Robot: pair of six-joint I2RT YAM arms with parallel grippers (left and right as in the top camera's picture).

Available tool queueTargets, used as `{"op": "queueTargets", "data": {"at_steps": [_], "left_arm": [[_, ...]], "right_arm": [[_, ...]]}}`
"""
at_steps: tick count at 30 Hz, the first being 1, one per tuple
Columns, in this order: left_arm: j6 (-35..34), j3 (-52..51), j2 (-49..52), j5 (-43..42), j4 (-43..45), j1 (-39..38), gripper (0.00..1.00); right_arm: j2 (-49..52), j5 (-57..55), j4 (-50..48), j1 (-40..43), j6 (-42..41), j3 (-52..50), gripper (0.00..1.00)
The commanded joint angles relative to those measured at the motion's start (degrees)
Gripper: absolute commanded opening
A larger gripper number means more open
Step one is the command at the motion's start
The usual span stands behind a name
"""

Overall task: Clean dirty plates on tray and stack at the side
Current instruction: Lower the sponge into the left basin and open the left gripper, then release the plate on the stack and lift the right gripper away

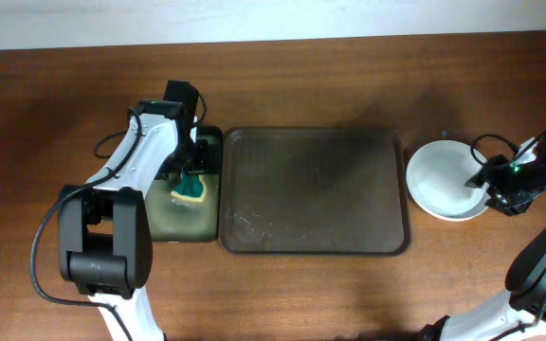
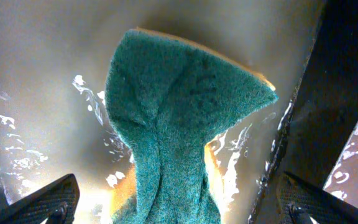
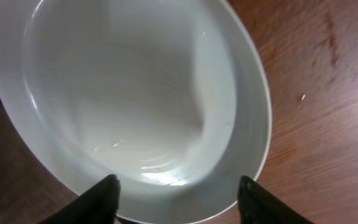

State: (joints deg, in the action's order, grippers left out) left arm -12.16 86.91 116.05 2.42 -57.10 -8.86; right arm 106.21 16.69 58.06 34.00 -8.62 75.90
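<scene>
Two grippers are down low. Your left gripper point(image 1: 190, 175) is at the left of the overhead view, over the small tray point(image 1: 180, 225). Its fingers are spread wide. The green sponge point(image 2: 173, 118) lies loose between them, not squeezed.

Your right gripper point(image 3: 179, 199) is at the far right, by the white plates point(image 1: 444, 178). Its fingers are apart too, one on each side of the near rim. They do not seem to pinch it.

The plates sit on the bare table point(image 1: 64, 95), just right of the big tray point(image 1: 316, 242) and not touching it. From above they look like one pile, so you cannot count them. The big tray has no plate on it, only faint pale marks.

I think the cleaning is done and you are at the last step, letting go of the pile. Next, lift the right gripper straight up and back, so you do not bump the rim or slide the pile. Then raise the left arm off the sponge.
</scene>
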Motion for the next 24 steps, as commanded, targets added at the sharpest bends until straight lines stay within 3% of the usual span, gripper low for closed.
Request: {"op": "queueTargets", "data": {"at_steps": [1, 6, 8, 16, 24], "left_arm": [[1.2, 3.3, 0.5, 0.4, -2.5, 0.8, 1.0], [1.1, 14.2, -1.1, 0.1, -8.0, 0.8, 1.0], [1.1, 18.5, -2.8, -1.0, -8.7, 0.7, 1.0], [1.1, 19.3, -3.9, -1.1, -8.5, 0.7, 1.0], [1.1, 19.3, -3.9, -1.1, -8.5, 0.7, 1.0]], "right_arm": [[-0.7, 1.5, 3.9, -1.0, 0.3, 4.7, 0.7], [-0.7, 1.6, 9.7, -6.5, 3.8, 11.6, 0.71], [-0.7, 1.6, 9.7, -11.1, 3.9, 12.2, 0.98], [-0.7, 1.6, 9.7, -25.1, 3.7, 12.2, 0.98], [-0.7, 1.5, 9.6, -31.7, 3.7, 12.2, 0.98]]}}
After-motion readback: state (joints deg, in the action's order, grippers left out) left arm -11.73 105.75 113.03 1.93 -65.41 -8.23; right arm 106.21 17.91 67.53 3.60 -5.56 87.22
